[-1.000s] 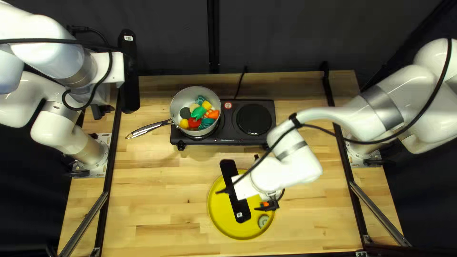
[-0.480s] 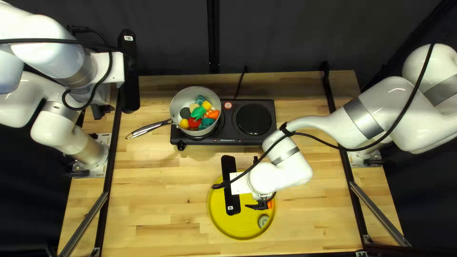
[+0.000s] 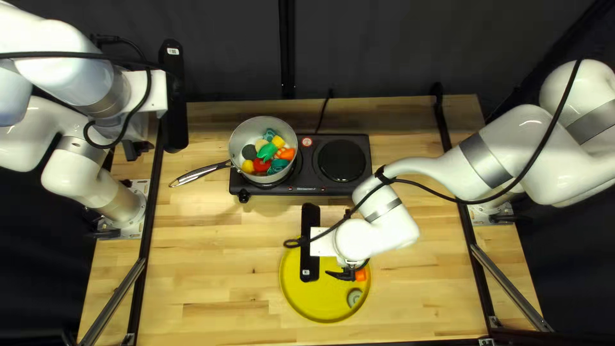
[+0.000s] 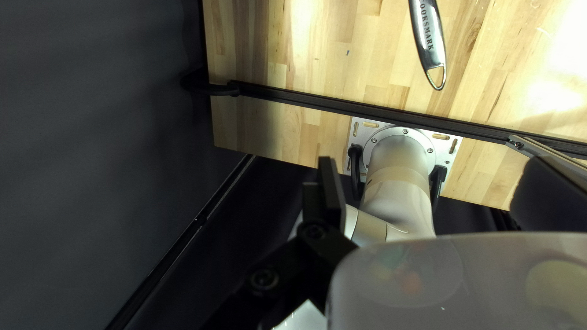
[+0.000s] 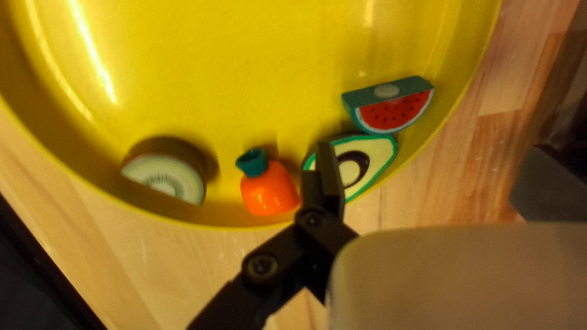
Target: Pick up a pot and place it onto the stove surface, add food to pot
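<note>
Bright colours are popping on your yellow plate (image 5: 229, 68).
You're seeing the kiwi slice (image 5: 163, 176) showing pale green under a brown rind, the orange piece (image 5: 268, 192) wearing a teal cap, the avocado half (image 5: 373, 158) glowing yellow-green around a brown pit inside a green edge, and the watermelon wedge (image 5: 394, 110) flashing red with black seeds and a dark green rind. Over on your black stove (image 3: 342, 161), the silver pot (image 3: 239, 137) is showing green, yellow, red, orange and teal pieces (image 3: 266, 154).

A pale wooden table (image 3: 211, 250), edged by black metal rails (image 3: 150, 192), stands before a dark curtain (image 3: 384, 43).
</note>
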Available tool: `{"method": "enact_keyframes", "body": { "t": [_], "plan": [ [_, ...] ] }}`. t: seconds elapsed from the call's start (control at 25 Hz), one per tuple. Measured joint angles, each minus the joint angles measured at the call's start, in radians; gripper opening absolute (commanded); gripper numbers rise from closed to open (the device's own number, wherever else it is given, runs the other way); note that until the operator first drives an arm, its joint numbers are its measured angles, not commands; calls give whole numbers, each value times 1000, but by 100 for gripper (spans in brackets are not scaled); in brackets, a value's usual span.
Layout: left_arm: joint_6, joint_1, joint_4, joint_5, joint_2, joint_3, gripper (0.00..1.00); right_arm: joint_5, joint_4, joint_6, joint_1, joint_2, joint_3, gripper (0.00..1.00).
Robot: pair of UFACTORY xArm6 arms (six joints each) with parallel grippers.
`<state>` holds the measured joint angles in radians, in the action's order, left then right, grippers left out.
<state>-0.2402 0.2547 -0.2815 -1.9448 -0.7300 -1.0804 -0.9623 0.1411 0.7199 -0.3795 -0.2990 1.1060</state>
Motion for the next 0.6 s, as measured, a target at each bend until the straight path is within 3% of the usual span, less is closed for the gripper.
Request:
{"method": "enact_keyframes", "body": {
  "t": [0.16,0.36,0.6],
  "plan": [
    [0,0,0,0,0,0,100,13,-11,94,1,21,-34,100],
    [0,0,0,0,0,0,100,104,-18,196,-21,109,-152,100],
    [0,0,0,0,0,0,100,112,-2,219,-30,115,-161,100]
  ]
}}
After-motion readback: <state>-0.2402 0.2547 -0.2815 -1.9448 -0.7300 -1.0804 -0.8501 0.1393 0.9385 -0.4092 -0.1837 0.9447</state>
